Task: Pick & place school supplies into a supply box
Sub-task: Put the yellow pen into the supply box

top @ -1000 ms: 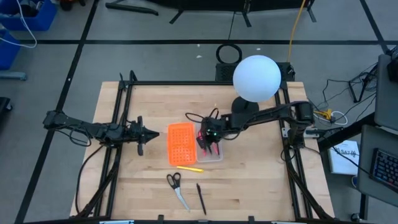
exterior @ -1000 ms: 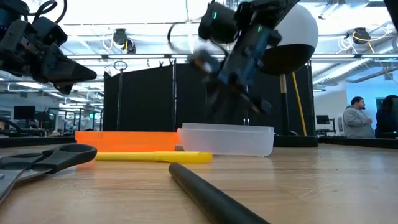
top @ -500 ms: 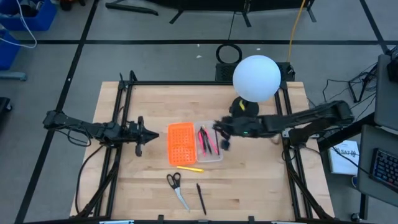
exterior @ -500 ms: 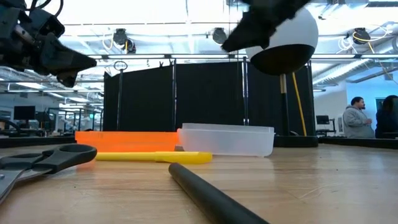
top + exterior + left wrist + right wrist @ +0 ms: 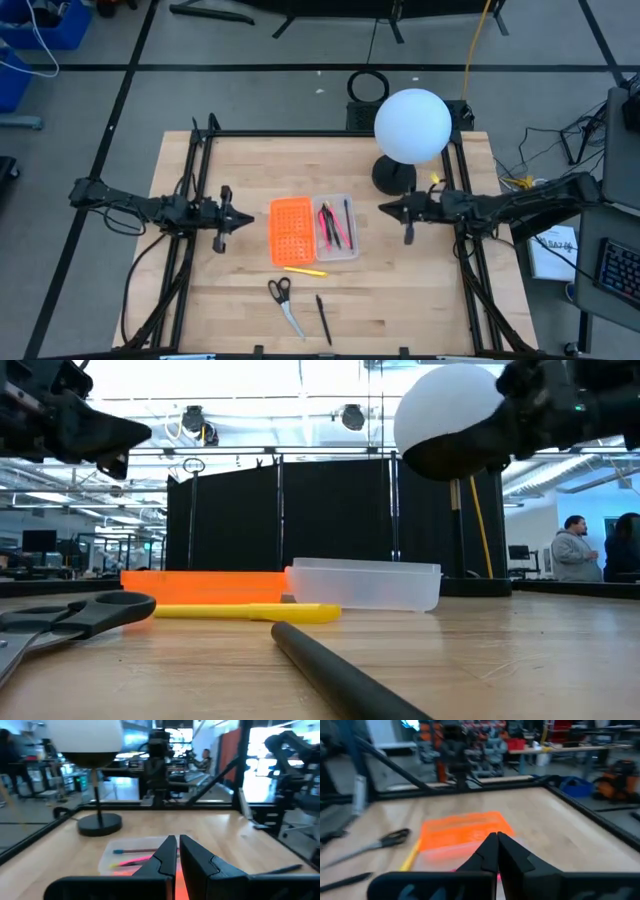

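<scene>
The supply box lies open mid-table: its orange grid half (image 5: 291,232) beside its translucent tray (image 5: 352,247). Pink pens (image 5: 329,224) and a dark pen (image 5: 347,212) lie in the tray. A yellow pencil (image 5: 305,270), black-handled scissors (image 5: 283,302) and a black pen (image 5: 323,318) lie on the wood nearer the front edge. My left gripper (image 5: 247,214) is shut and empty, left of the box. My right gripper (image 5: 383,208) is shut and empty, right of the tray. Both hover above the table.
A white globe lamp (image 5: 412,125) stands on a black base (image 5: 393,177) at the back right, close to my right arm. A black frame (image 5: 200,135) edges the table. People stand in the room beyond (image 5: 575,550).
My right gripper has drawn back from over the tray toward the table's right edge and now hangs clear of the box. The pens lie in the tray, uncovered.
</scene>
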`<move>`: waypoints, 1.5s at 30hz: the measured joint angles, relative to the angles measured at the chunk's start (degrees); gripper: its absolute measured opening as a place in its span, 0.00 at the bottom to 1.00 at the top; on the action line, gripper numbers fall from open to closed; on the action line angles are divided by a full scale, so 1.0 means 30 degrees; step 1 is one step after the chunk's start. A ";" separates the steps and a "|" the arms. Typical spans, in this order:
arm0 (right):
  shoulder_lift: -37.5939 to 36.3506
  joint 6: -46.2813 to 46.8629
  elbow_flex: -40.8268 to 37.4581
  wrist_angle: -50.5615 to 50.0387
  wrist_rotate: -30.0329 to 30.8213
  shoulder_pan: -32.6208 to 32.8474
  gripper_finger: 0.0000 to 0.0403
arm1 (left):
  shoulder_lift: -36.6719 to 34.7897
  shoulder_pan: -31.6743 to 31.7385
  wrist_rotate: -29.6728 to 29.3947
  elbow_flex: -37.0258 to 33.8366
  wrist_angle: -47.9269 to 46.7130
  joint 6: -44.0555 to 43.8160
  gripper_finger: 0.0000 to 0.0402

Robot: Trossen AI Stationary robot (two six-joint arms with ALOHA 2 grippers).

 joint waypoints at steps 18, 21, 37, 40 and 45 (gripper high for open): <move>-0.1490 -0.1967 -0.2802 0.2042 -0.0964 0.0170 0.00 | 0.0438 0.0007 -0.5311 0.0036 -0.3614 -0.8556 0.08; -0.1561 -0.3239 -0.2819 0.2189 -0.0993 0.0163 0.00 | 0.1702 -0.0122 -0.5321 0.0503 -0.3165 -0.9431 0.08; -0.2114 -0.5103 -0.2797 0.3058 -0.3074 0.0163 0.00 | 2.1381 -0.3406 -0.5464 1.4516 -0.5939 -0.8334 0.08; -0.2109 -0.3512 -0.2797 0.2928 -0.3098 0.0170 0.00 | 2.4310 -0.3792 -0.4034 1.7248 -0.7520 -0.7669 0.08; -0.2080 -0.2471 -0.2790 0.2625 -0.3069 0.0178 0.00 | 2.8252 -0.4029 -0.3722 2.1305 -1.1123 -0.8529 0.10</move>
